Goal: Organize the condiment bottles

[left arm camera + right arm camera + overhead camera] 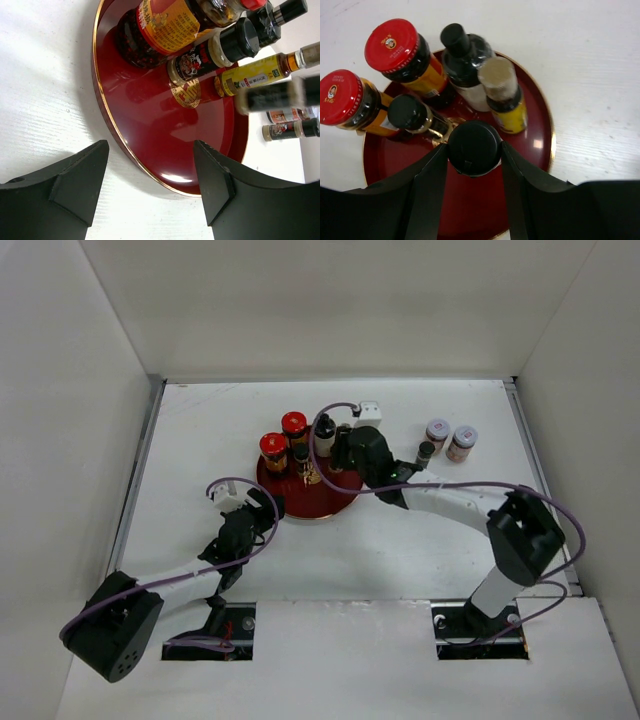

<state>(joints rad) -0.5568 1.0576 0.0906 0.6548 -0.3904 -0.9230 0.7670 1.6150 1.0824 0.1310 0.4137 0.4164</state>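
While the right claw (474, 150) grips a black-capped bottle (473, 145) beside red-capped jars (391, 45), the left claw (150, 152) gapes empty.

The left arm (170, 580) stretches low from its base forward and to the right, the left gripper (150, 145) with its two fingers wide apart, while the right arm (450, 502) bends far to the left, the right gripper (473, 150) pointing only slightly down and clamped on the cap of a black-capped bottle (472, 140).
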